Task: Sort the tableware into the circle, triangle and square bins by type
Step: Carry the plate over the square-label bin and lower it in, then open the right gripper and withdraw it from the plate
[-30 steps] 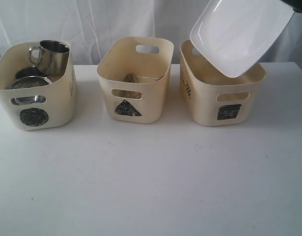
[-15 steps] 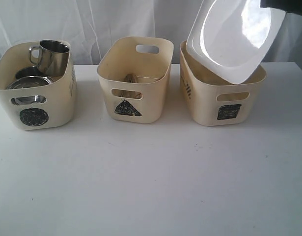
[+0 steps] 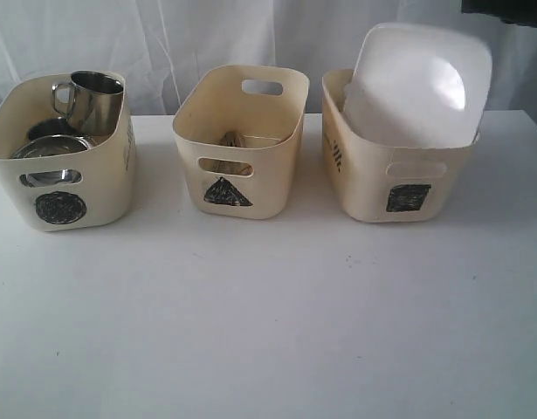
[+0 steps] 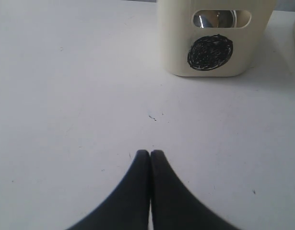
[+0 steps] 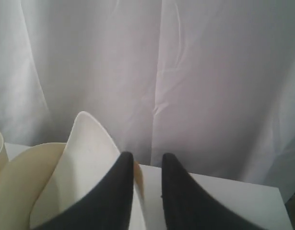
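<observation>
Altogether 3 bins, 1 plate

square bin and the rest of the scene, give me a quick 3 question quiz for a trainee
1. True or false: the plate stands tilted in the square bin, sticking up above its rim.
2. Which mark is on the bin holding the steel mug? A circle, B triangle, C square.
3. Fill in: the left gripper has its jaws ____.
Key: 1 true; 2 A; 3 shut.
</observation>
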Motion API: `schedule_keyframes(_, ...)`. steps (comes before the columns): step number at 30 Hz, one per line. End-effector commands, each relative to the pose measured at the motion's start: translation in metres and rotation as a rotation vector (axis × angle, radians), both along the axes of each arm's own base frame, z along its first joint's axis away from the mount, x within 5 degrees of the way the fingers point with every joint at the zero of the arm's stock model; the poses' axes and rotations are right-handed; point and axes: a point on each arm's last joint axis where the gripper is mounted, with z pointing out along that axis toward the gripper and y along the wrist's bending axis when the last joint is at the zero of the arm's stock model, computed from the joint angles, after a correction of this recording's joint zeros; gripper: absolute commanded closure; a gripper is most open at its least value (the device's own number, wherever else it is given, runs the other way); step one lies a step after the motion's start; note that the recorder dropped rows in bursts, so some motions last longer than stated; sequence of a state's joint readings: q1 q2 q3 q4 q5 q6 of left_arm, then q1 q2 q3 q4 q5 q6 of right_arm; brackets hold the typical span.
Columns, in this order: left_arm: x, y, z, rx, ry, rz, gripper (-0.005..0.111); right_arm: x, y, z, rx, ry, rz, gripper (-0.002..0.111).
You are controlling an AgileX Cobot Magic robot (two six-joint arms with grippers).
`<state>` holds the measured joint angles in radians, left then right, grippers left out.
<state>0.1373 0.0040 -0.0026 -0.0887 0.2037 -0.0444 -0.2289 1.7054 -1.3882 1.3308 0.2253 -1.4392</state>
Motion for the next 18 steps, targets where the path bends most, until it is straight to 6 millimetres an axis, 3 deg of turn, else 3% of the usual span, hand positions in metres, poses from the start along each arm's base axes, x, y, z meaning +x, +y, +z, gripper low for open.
schedule_keyframes(1,0.000,0.000,0.000,-0.008,-0.005,0.001,0.107,0.002,0.000,0.001,0.012,-0.005,-0.004,0.084)
schedule_keyframes(7,0.000,0.000,0.000,-0.008,-0.005,0.001,0.107,-0.004,0.001,0.011,0.006,-0.030,-0.004,0.084)
schedule_keyframes(13,0.000,0.000,0.000,-0.008,-0.005,0.001,0.107,-0.034,0.008,0.060,-0.002,-0.151,-0.007,0.086)
schedule_keyframes(18,0.000,0.000,0.000,-0.008,-0.005,0.001,0.107,-0.069,0.017,0.100,0.272,-0.258,-0.038,0.108)
